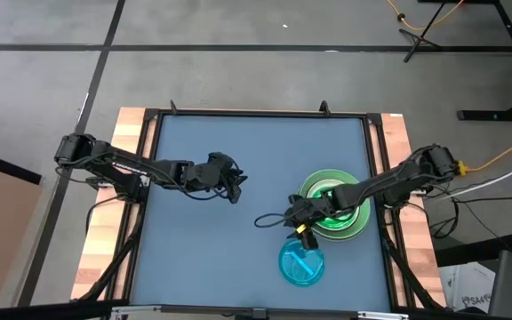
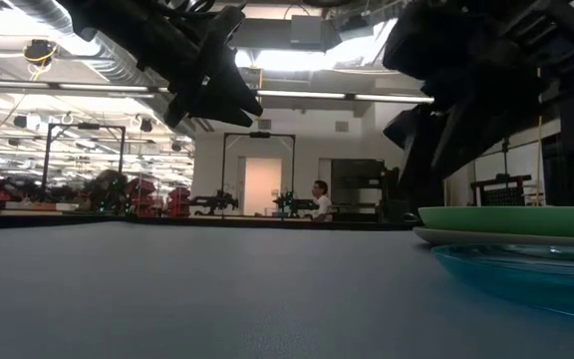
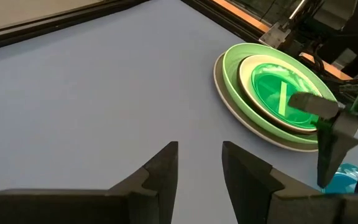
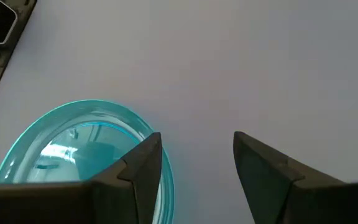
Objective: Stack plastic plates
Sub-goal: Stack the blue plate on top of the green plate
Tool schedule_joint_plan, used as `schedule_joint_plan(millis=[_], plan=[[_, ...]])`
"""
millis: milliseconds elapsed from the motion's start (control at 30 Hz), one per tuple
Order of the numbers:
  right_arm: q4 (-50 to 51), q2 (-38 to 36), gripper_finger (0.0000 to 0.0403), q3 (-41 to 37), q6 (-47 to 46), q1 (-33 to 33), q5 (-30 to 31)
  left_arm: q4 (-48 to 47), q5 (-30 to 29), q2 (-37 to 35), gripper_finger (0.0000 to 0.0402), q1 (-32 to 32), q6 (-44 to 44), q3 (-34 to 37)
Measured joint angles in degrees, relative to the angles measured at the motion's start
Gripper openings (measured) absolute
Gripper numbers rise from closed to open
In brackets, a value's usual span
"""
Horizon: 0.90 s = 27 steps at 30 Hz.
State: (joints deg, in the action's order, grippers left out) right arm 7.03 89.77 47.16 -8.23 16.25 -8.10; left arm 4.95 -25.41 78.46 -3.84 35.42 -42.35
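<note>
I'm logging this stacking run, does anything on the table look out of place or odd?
Nothing looks spilled or damaged. The one thing off the pile is the translucent blue plate, lying flat by itself beside the stack of nested plates. The right gripper hangs open at its edge; the left gripper waits open mid-table.

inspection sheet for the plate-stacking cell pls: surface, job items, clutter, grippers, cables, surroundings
Surface: blue table mat, flat, inside a dark frame.
Job's things: plate stack on the right side, translucent green plate on top, inside a light green plate; a grey rim shows beneath. One translucent blue plate lies alone beside the stack.
Clutter: nothing seen.
Grippers: left gripper over bare mat left of centre, jaws open, empty. Right gripper between stack and blue plate, jaws open, empty.
Cables: black loop hangs by the right wrist; orange cable on the floor.
Surroundings: concrete floor; a person far behind in the room.
</note>
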Motion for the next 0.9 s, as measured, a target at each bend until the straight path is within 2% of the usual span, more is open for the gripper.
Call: schedule_joint_plan(millis=[400,733,900], plan=[[-1.0,2.1,0.0188,0.0,-0.3,1.9,-1.8,0.0,0.0,0.0,0.0118,0.0,0.0,0.0],[-0.9,2.4,0.0188,0.0,-0.4,6.3,2.3,0.0,0.0,0.0,0.0118,0.0,0.0,0.0],[-0.3,2.4,0.0188,0.0,-0.4,6.2,4.6,0.0,0.0,0.0,0.0118,0.0,0.0,0.0]])
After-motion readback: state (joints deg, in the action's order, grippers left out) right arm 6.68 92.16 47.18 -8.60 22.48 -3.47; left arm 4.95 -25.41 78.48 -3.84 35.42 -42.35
